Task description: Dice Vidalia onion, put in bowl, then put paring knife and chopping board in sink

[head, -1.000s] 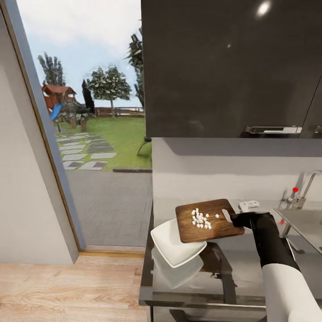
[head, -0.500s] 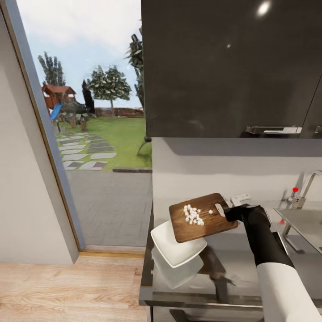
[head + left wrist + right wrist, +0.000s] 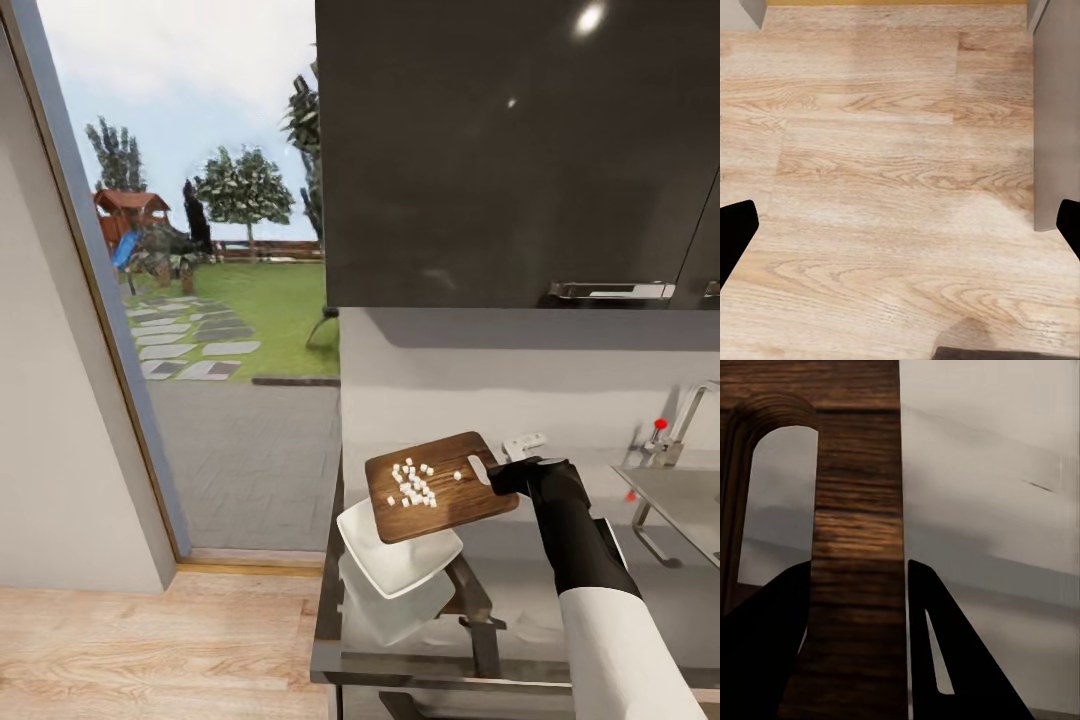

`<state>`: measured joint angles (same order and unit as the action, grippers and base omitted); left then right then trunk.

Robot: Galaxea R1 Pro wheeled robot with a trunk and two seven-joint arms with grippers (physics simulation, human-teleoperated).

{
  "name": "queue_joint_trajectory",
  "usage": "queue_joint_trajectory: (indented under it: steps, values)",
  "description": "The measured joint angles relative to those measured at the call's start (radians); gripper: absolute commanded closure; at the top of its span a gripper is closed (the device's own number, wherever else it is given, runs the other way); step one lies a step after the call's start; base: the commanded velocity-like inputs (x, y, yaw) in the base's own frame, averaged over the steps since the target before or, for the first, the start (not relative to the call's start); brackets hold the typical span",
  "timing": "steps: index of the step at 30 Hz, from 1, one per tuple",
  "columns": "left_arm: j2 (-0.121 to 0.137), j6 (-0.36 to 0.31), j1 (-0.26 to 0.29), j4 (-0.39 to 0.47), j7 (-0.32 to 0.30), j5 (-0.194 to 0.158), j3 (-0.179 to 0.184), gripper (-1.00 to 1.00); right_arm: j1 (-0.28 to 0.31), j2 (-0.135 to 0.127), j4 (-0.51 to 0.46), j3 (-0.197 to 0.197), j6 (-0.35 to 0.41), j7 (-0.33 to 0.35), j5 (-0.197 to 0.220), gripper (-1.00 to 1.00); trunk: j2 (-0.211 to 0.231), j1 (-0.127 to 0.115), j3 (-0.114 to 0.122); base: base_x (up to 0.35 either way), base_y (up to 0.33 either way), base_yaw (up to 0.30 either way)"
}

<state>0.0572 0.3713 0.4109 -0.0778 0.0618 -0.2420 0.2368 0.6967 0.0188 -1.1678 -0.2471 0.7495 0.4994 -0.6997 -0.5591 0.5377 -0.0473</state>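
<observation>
While the bowl (image 3: 398, 552) stands at the left end of the countertop (image 3: 530, 600), white and square with flared sides, the chopping board (image 3: 440, 486) is held in the air above it and covers the far right part of the bowl. The board is brown wood with visible grain and rounded corners, and it is tilted, with its left side lower, toward the bowl. On the board lies the diced onion (image 3: 411, 484), a loose group of small white cubes near its middle and left part. At the right end of the board is the slot hole, and there the right gripper (image 3: 505, 474) is closed on the board's edge. In the right wrist view the dark fingers (image 3: 765, 652) press on both sides of the wood beside the slot. Further right, the sink (image 3: 680, 508) with its tap is well apart from the board. In the left wrist view the left gripper (image 3: 900, 225) has its fingertips spread wide over the wooden floor (image 3: 870, 187), holding nothing.
</observation>
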Motion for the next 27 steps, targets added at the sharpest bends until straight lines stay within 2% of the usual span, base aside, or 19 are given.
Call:
queue_joint_trajectory:
  steps: [27]
  values:
    - [0.000,0.000,0.000,0.000,0.000,0.000,0.000,-1.00,0.000,-0.010,-0.003,0.001,0.002,-0.002,-0.013,1.00,0.000,0.000,0.000,0.000,0.000,0.000]
